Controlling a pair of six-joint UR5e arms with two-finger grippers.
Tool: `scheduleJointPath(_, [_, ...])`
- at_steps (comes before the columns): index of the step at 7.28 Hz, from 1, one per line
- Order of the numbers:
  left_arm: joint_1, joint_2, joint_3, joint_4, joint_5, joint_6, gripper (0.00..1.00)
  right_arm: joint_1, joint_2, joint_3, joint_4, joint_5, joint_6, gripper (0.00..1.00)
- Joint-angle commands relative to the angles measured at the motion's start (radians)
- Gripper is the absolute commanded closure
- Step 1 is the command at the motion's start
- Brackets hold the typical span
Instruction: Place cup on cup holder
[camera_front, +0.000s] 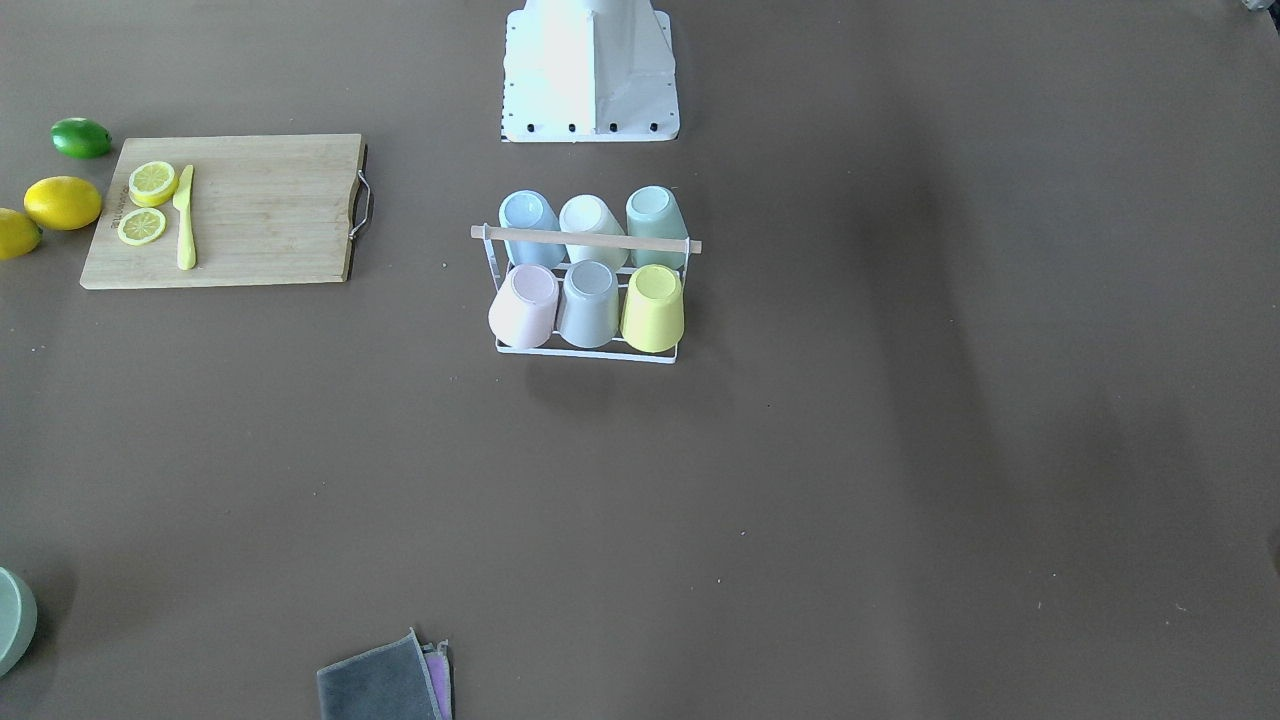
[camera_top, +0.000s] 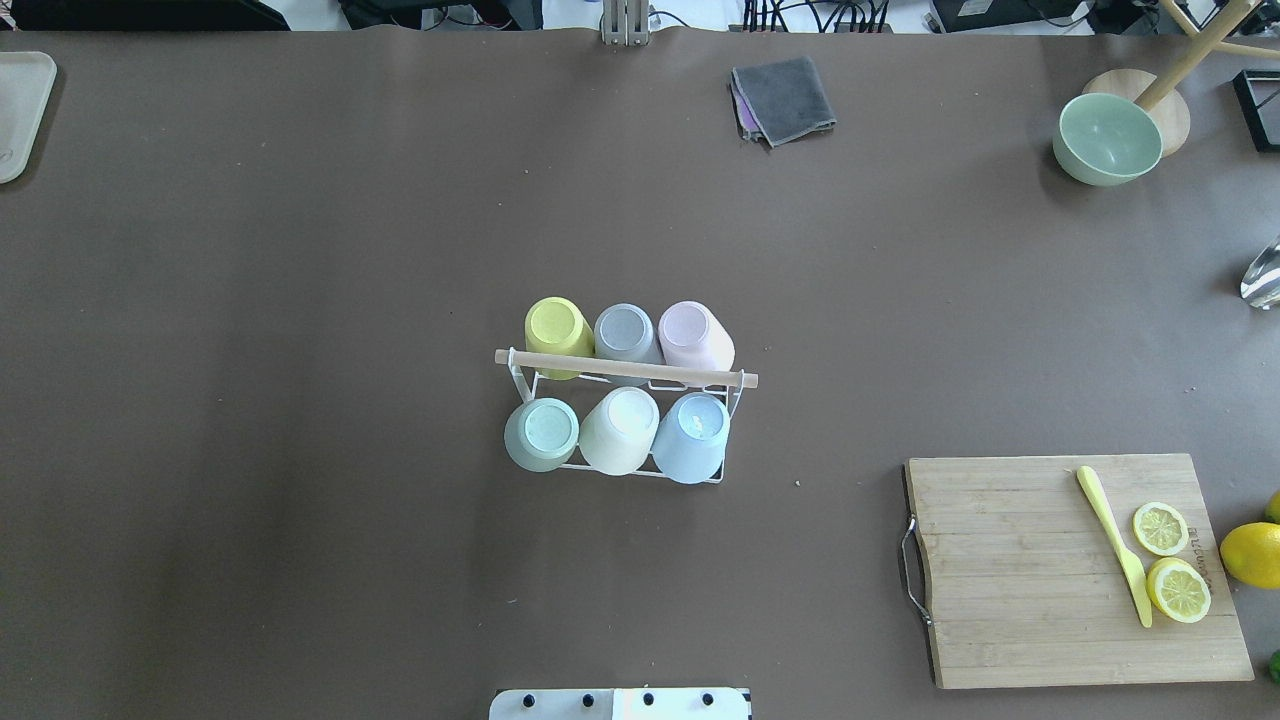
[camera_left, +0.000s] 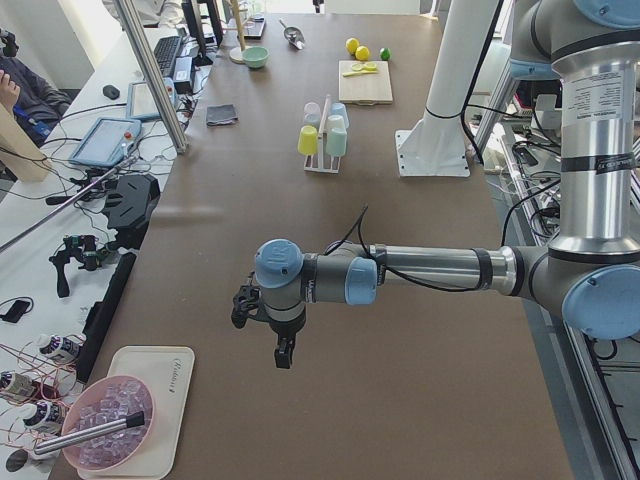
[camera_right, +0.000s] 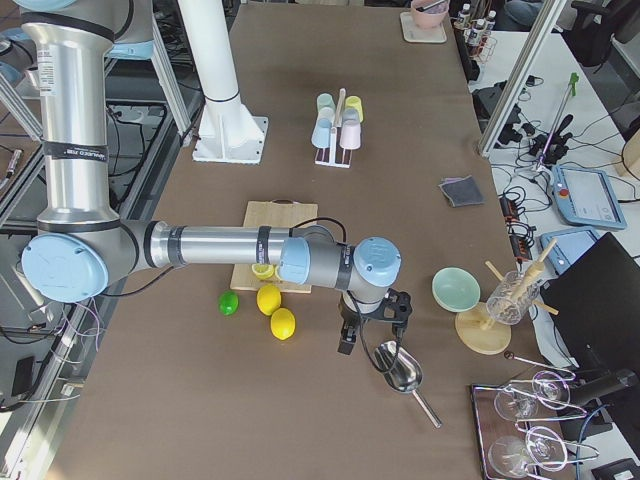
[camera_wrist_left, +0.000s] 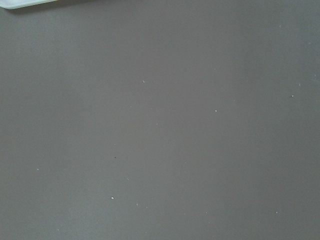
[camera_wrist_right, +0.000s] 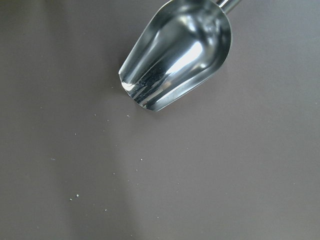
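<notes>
Your left hand (camera_left: 283, 352) hangs well above bare bench (camera_top: 300, 420), and your right hand (camera_right: 347, 342) hangs just beside a metal scoop (camera_wrist_right: 177, 52). Both show only from the side cameras, so you cannot tell whether their fingers are spread or pressed together. Well away from both hands, about midway between them, the cup holder (camera_top: 625, 368) carries six cups (camera_top: 620, 445) upended on its pegs, three each side of the wooden bar. With no loose cup in view, the placing looks done, which likely explains the arms held wide.
</notes>
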Motion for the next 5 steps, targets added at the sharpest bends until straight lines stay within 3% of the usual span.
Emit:
scheduleJointPath(1, [0.000,0.004,0.001,-0.002,-0.001,0.000,0.02,-0.002,0.000,-0.003,0.000,0.000,0.002,0.00])
scheduleJointPath(5, [0.000,0.004,0.003,-0.002,-0.001,0.002,0.02,-0.005,0.002,-0.003,0.000,0.000,0.002,0.00])
